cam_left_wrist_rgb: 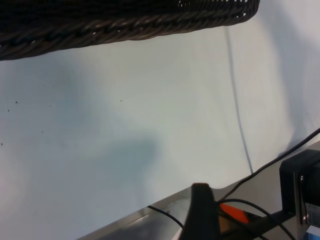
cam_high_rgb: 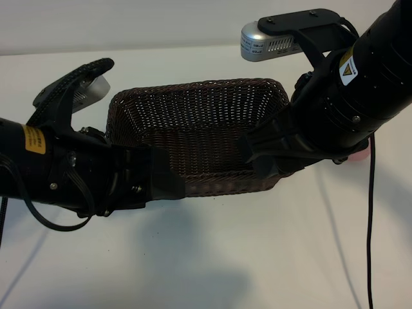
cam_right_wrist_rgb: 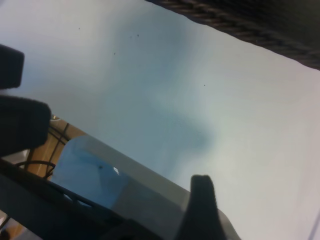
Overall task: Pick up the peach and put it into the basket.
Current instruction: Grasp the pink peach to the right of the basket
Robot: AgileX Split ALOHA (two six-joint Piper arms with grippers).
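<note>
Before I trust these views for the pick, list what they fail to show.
- Peach: exterior view, only a pink sliver shows behind the right arm.
- Basket near-right corner: exterior view, covered by the right pincer.
- Basket interior: both wrist views catch only the braided rim, cut off by the frame edge.
- Left pincer tips: exterior view, dark against the basket's front wall.
</note>
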